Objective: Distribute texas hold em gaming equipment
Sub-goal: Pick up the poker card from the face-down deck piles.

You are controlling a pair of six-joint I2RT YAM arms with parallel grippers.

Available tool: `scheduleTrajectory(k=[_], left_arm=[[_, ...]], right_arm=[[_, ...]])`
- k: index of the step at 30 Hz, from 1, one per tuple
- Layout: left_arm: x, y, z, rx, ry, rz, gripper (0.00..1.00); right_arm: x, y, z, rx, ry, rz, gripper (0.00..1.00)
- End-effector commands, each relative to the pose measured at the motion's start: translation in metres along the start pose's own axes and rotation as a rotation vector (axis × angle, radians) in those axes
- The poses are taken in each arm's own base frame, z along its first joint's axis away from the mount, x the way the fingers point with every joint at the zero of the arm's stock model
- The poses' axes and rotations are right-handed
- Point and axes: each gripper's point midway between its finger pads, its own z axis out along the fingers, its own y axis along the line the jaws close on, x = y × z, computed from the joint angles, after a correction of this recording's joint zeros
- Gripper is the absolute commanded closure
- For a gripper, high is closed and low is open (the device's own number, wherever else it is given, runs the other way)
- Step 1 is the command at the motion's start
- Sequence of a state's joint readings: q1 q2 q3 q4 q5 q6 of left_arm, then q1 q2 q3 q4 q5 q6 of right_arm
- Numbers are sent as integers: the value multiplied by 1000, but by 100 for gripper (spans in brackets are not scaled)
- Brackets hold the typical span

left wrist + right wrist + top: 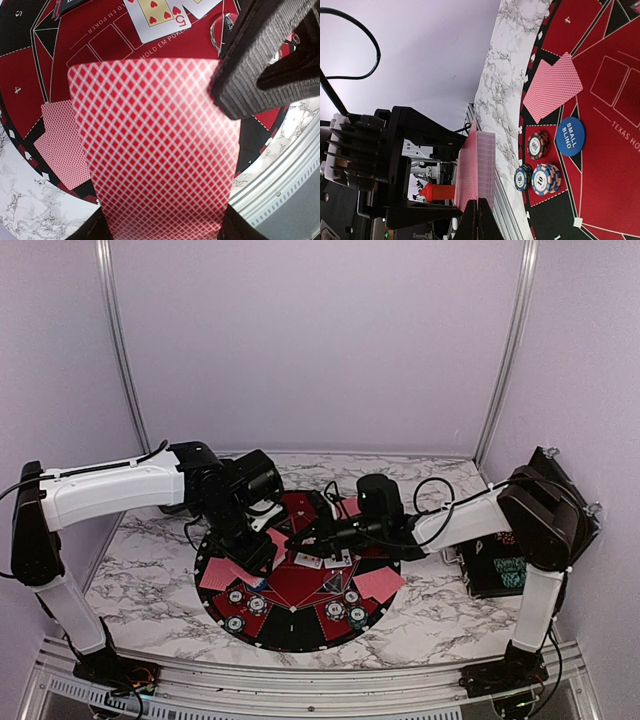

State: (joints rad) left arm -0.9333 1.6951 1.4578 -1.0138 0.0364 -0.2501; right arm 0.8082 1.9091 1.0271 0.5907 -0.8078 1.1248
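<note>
Past deck [155, 150], 12 o'clock: five of hearts [156, 14], left wrist only
left gripper [258, 545]: we see deck grasped
right gripper [477, 222]: clenched

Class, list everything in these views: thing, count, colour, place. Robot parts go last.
round mat: one, black and red, table centre.
marble-pattern table: one, white-grey, beneath everything.
stack of red-backed playing cards: one, red, held above the mat.
face-down card pairs: three, red-backed, mat's left and right edges and far right side.
face-up cards: at least two, white, mid-mat.
striped poker chips: about six small stacks, white, red, dark, mat's near side.
round "small blind" disc: one, blue, beside chips.
box-shaped case: one, black, table's right.
left gripper: one, black, shut on the stack.
right gripper: one, black, shut at the stack's edge.
</note>
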Motion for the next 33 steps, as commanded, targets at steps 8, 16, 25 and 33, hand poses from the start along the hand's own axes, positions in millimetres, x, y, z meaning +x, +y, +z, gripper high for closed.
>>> scheduleTrajectory(k=[8,16,25,33], left_arm=[[6,1,-9,0,11,-1,48],[14,7,-9,-23,15,-16,48],[25,15,-9,-30,21,-47,48],[36,26,-9,-35,19,-89,48]], right_arm=[[-24,5,-20,2,-79,-35,100],[-44,9,-41,16,-134,-137,100],[-85,-8,-71,292,-246,-474,100],[-109,-13,-97,570,-344,-824,100]])
